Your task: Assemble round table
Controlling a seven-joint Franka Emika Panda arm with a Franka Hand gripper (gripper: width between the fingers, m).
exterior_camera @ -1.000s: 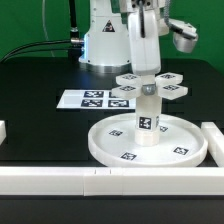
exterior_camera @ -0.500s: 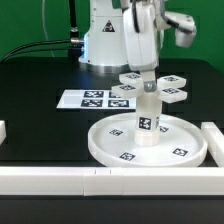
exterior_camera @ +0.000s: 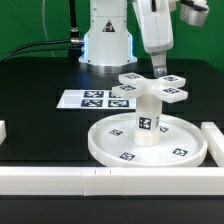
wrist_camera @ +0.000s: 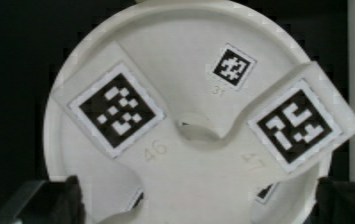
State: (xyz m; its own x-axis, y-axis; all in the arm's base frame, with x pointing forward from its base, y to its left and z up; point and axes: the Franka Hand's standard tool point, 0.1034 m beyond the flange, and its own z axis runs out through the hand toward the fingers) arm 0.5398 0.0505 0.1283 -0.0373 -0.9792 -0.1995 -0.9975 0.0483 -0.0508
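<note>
The two-finger gripper (exterior_camera: pixel 160 66) of the white robot arm (exterior_camera: pixel 155 28) is seen above the assembly, toward one o'clock of it in the exterior view. Nothing is held between its fingers and nothing is touched by them; how far they are parted cannot be told from that view. In the wrist view only dark fingertips (wrist_camera: pixel 32 203) are visible at the picture's edge, set well apart.

Below the gripper, the small white plastic cross-shaped base (exterior_camera: pixel 149 87), marked with black-and-white square tags, is seated on top of the short thick white cylinder leg (exterior_camera: pixel 148 119). The leg stands upright at the centre of the large white round rimmed disc (exterior_camera: pixel 105 145), which lies flat on the black table (exterior_camera: pixel 40 85).

At ten o'clock of the disc, the marker board (exterior_camera: pixel 84 98) lies flat on the table.
</note>
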